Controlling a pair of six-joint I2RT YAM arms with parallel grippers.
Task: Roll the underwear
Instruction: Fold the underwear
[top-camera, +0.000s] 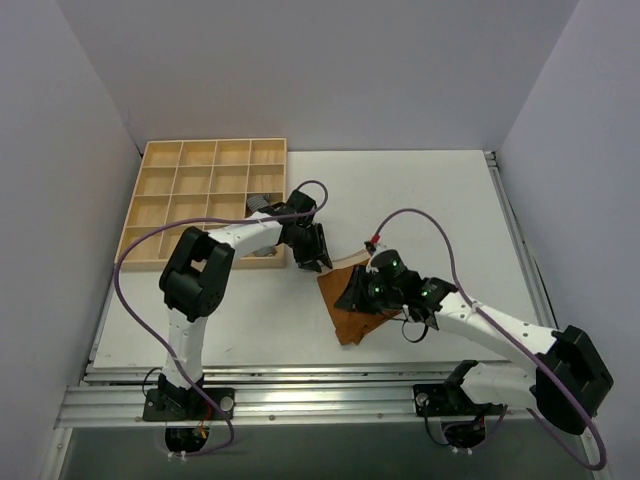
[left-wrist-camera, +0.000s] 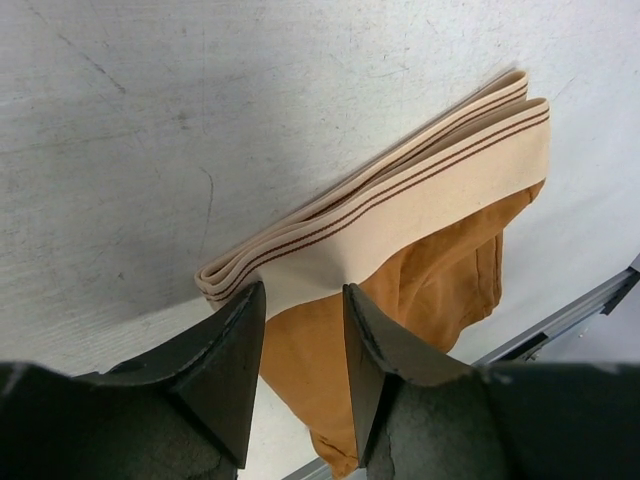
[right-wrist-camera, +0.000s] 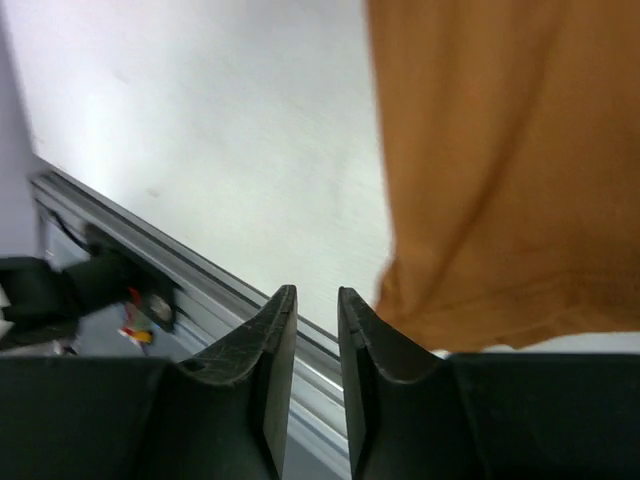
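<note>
The left gripper (left-wrist-camera: 302, 295) stands half parted. Its fingertips (left-wrist-camera: 245, 330) straddle the pale band (left-wrist-camera: 420, 190) of the underwear (left-wrist-camera: 430, 270) and pinch nothing. The band lies folded in layers, and its left end sits just beside the left fingertip.

The right gripper (right-wrist-camera: 313, 295) is only narrowly parted and empty. It hangs just off the brown cloth's loose lower edge, and the cloth lies just beside the right fingertip (right-wrist-camera: 365, 330).

The underwear lies rumpled on the white table (top-camera: 440, 200), close to the near edge. The metal rail (right-wrist-camera: 150, 230) runs just past the cloth's hem. Bare table stretches toward the far wall and to the right. The wooden tray (top-camera: 160, 200) sits at the far left, with the left forearm crossing its near corner.
</note>
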